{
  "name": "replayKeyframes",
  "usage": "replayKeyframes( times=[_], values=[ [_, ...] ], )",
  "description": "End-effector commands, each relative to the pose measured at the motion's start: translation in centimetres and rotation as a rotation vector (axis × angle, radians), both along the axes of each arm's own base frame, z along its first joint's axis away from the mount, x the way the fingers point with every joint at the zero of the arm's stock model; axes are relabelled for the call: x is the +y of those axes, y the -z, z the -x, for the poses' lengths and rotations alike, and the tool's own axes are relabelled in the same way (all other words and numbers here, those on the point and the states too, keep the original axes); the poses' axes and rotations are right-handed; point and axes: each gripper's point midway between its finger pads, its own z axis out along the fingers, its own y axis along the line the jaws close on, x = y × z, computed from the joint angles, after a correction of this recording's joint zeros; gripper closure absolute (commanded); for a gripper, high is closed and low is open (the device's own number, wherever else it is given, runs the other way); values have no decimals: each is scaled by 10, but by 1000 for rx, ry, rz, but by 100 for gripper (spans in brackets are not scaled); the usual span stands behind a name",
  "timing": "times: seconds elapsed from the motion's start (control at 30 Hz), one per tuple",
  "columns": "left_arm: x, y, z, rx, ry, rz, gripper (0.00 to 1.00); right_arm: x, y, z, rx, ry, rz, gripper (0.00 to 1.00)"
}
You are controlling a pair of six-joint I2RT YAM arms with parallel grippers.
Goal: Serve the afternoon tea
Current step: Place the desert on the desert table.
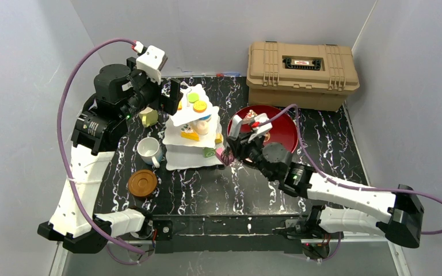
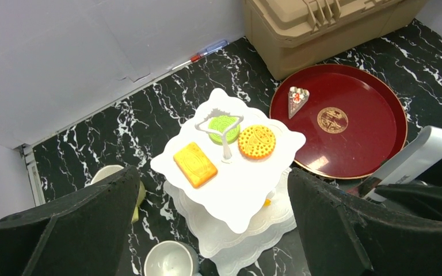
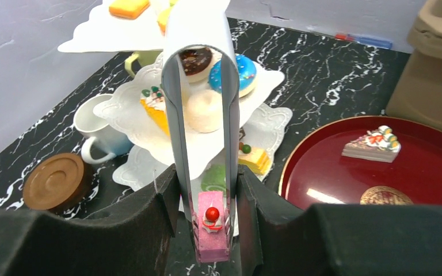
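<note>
The white three-tier cake stand [image 1: 191,138] stands mid-table with toy pastries on each tier. My right gripper [image 3: 207,179] is shut on metal tongs [image 3: 198,86], and these pinch a pink cake slice with a red cherry [image 3: 212,227] just off the stand's bottom tier, low over the table. From above, that gripper [image 1: 237,146] is at the stand's right side. My left gripper [image 2: 213,175] hangs open over the stand's top tier [image 2: 230,190], holding nothing. The white mug [image 1: 148,150], the yellow-green mug [image 1: 148,117] and a brown coaster [image 1: 142,183] are left of the stand.
A red round tray [image 1: 282,135] right of the stand holds one cake wedge [image 3: 373,144]. The tan ribbed case [image 1: 302,72] stands at the back right. Grey walls close in the table on three sides.
</note>
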Motion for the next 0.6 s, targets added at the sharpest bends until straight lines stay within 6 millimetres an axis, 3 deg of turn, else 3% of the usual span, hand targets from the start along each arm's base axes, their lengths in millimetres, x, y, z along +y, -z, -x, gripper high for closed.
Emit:
replayKeyframes(
  times=[0.0, 0.27, 0.4, 0.57],
  values=[
    [1, 0, 8, 23, 12, 4, 1, 23, -24, 3, -54, 34, -136, 99],
    [3, 3, 15, 39, 8, 11, 1, 81, -22, 17, -105, 4, -124, 99],
    [3, 5, 18, 38, 12, 20, 1, 99, -20, 18, -130, 16, -110, 99],
    [1, 7, 19, 40, 25, 29, 1, 107, -22, 14, -149, 55, -137, 99]
  ],
)
